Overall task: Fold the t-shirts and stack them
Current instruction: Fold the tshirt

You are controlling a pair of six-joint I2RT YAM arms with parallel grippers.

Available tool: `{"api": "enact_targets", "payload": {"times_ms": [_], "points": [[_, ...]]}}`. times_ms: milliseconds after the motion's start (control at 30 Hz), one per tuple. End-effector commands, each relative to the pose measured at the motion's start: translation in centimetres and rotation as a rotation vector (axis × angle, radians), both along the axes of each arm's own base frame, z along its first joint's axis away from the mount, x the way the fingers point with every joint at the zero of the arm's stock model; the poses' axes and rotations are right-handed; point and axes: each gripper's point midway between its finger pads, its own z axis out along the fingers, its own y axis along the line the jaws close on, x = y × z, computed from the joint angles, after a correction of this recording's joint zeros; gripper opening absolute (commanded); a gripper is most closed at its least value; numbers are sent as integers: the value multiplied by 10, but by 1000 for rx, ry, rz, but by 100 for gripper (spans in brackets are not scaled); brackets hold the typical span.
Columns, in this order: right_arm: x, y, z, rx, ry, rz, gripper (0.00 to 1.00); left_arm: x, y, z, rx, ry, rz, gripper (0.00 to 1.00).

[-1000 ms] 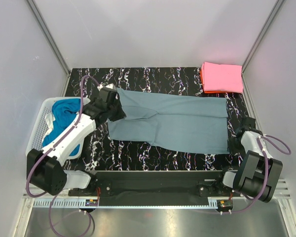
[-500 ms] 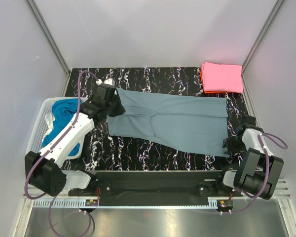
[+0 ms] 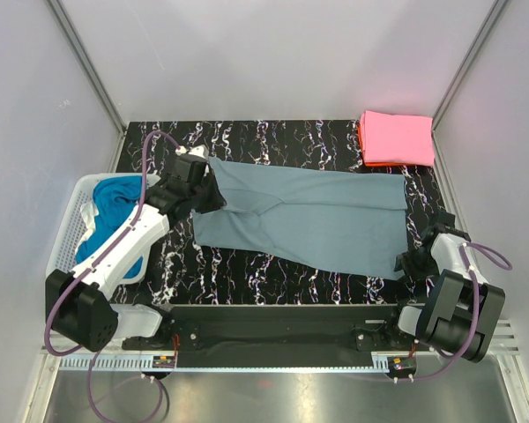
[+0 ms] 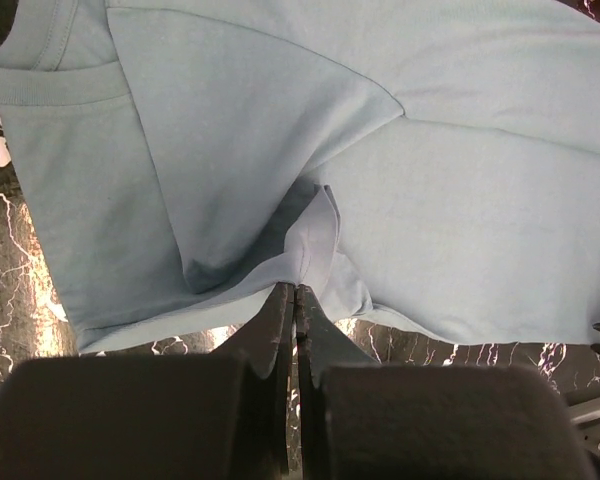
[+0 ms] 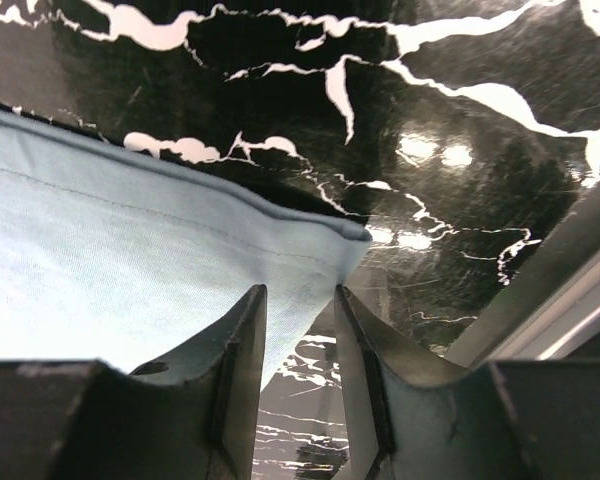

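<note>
A dusty grey-blue t-shirt [image 3: 309,220] lies spread across the black marbled table. My left gripper [image 3: 212,196] is over its left end and shut on a small raised fold of the cloth [image 4: 315,240]; in the left wrist view its jaws [image 4: 296,292] are pressed together on that fold. My right gripper [image 3: 407,263] is at the shirt's near right corner, open. In the right wrist view its fingers [image 5: 248,330] straddle the hemmed corner [image 5: 330,240]. A folded pink t-shirt [image 3: 397,137] sits on an orange-red one [image 3: 360,139] at the back right.
A white mesh basket [image 3: 68,236] with bright blue t-shirts [image 3: 115,203] stands at the left edge beside my left arm. Grey walls and metal posts close in the table. The table's front rail [image 5: 570,270] runs just on the near side of my right gripper.
My right gripper has moved forward and left to the shirt's near right corner. My left gripper shifted a little back and forth at the shirt's left end, still pinching the cloth.
</note>
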Motion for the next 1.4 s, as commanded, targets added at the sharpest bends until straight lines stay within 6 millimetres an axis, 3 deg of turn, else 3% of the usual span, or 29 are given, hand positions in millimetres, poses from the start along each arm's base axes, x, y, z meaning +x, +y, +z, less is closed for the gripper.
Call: {"api": "enact_targets", "payload": {"times_ms": [0,400,700,767,833,1033,1167,1367], "points": [[-7,-8,0,-44,36,-29,40,9,-6,25,-38,-94,-28,0],[-7,-15,2,-83,24,-57,39,12,-10,24,-59,-95,-31,0],[3,-29,2,-142,19,-56,30,16,-9,34,-60,-109,-13,0],[5,-25,-1,-119,9,-50,21,16,-8,33,-57,-107,-9,0],[10,-23,-4,-106,-9,-51,0,15,-7,31,-54,-102,-3,0],[10,-22,-3,-100,-17,-26,0,12,2,34,-30,-109,28,0],[10,-28,9,-137,-16,-26,0,20,9,48,4,-156,50,0],[15,-20,29,-108,-81,9,0,31,17,65,62,-190,73,0]]}}
